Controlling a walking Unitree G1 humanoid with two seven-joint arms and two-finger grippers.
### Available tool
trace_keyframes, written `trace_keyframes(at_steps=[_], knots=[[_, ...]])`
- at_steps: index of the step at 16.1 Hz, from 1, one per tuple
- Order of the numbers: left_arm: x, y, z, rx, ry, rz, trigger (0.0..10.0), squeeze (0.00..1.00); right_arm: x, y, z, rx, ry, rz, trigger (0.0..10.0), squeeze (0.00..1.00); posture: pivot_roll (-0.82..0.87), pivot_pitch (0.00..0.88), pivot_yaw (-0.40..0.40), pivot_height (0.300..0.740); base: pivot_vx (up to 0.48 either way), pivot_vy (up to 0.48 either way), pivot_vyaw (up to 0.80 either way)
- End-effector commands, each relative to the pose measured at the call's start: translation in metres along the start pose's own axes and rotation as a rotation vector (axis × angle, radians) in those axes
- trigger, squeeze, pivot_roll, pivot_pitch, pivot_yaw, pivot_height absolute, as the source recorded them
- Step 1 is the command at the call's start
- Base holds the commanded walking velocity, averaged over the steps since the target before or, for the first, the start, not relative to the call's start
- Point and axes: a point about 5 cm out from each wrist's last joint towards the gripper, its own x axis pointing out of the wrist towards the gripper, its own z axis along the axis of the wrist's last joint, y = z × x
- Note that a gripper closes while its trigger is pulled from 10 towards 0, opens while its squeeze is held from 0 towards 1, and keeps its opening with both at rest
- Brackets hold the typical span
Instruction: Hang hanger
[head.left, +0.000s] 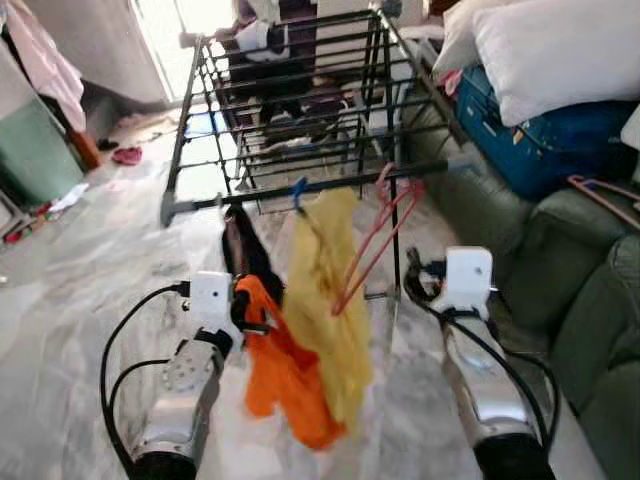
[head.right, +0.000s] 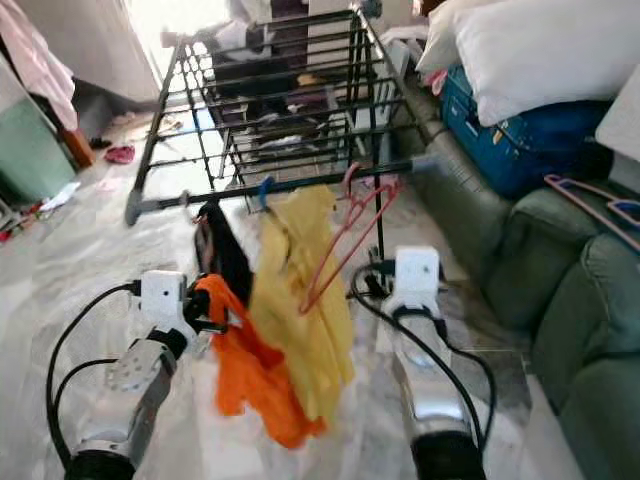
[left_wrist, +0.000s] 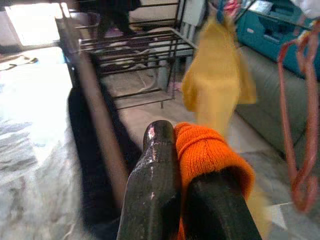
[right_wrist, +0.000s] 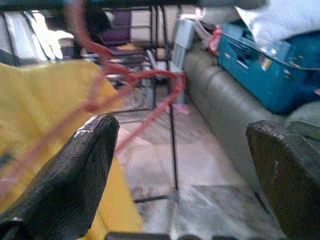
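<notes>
No writing, label, brand or number is legible; a small sticker on the blue case is too blurred.

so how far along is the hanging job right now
Partly done. Already on the drying rack's front rail: a yellow garment on a blue hook, an empty red hanger, and a dark garment. In hand: the left gripper is shut on an orange garment, held below the rail. Left to do: getting the orange piece hung on that rail. The right gripper is open, holding nothing, near the red hanger.
</notes>
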Motion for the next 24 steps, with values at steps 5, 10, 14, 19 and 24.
trace_keyframes(at_steps=[5,10,14,19,24], knots=[[-0.003,0.004,0.008,0.005,-0.034,0.059,10.0,0.00,-0.003,0.003,0.012,-0.060,-0.058,0.034,10.0,0.00,-0.14,0.000,0.091,0.740,0.000,0.000,0.00],[-0.003,0.004,0.007,-0.023,-0.024,0.049,10.0,0.00,-0.001,0.008,0.014,-0.061,-0.058,0.047,10.0,0.00,-0.13,0.000,0.087,0.740,0.000,0.089,0.00],[-0.002,-0.001,0.007,-0.014,-0.011,0.026,10.0,0.00,-0.002,0.009,0.015,-0.050,-0.053,0.035,10.0,0.00,-0.13,0.000,0.097,0.740,0.000,0.480,0.00],[0.000,-0.003,0.008,-0.009,-0.003,0.016,10.0,0.00,-0.003,0.007,0.014,-0.041,-0.044,0.022,10.0,0.00,-0.13,0.000,0.104,0.740,0.000,0.463,0.00],[0.000,-0.008,0.008,-0.027,-0.023,0.047,10.0,0.00,-0.002,0.004,0.014,-0.054,-0.037,0.033,10.0,0.00,-0.13,0.000,0.055,0.740,0.000,0.061,0.00]])
